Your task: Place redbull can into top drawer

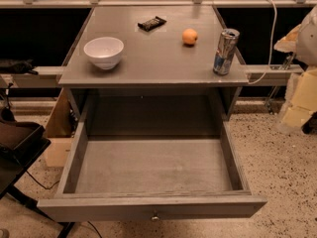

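The redbull can [226, 51] stands upright on the right front corner of the grey table top [158, 58]. The top drawer [153, 170] is pulled wide open below the table top. Its inside is bare, and a small round knob [155, 216] sits on its front. My gripper [298, 105] shows as a cream-coloured shape at the right edge of the camera view. It is to the right of the table, apart from the can, and holds nothing that I can see.
A white bowl [104, 51] stands at the left front of the table top. An orange [189, 36] and a dark snack bar [151, 23] lie further back. A black chair or case [17, 143] is at the left, and a white cable [271, 38] hangs at the right.
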Tool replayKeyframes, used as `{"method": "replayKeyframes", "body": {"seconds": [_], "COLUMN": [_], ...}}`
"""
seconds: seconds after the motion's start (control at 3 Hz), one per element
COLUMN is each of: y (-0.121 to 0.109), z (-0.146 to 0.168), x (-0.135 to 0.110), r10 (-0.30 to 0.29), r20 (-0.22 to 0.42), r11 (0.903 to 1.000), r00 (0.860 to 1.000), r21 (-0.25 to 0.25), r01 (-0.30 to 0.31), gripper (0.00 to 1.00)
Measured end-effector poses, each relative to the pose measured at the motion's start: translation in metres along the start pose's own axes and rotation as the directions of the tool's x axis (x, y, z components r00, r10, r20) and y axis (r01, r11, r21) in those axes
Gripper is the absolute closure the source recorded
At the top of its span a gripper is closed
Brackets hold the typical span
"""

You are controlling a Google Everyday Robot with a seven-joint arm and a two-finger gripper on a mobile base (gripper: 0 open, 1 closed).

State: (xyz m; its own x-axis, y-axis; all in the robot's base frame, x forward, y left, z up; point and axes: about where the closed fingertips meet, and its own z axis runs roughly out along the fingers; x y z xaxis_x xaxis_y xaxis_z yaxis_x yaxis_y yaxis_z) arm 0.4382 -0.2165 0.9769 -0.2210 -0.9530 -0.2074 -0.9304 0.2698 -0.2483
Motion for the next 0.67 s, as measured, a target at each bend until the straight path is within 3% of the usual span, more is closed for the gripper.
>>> {"method": "replayKeyframes", "body": {"seconds": [0.33, 0.67], "y": [-0.002, -0.023], "z": [0.0, 0.001], "x": [0.0, 0.004], "r10": [0.002, 0.019], "r20": [0.01, 0.111], "r11": [1.0, 0.9962], "r00": [1.0, 0.994], "r21": [0.007, 0.083], "r01": [-0.002, -0.028], "gripper": [0.0, 0.0]}}
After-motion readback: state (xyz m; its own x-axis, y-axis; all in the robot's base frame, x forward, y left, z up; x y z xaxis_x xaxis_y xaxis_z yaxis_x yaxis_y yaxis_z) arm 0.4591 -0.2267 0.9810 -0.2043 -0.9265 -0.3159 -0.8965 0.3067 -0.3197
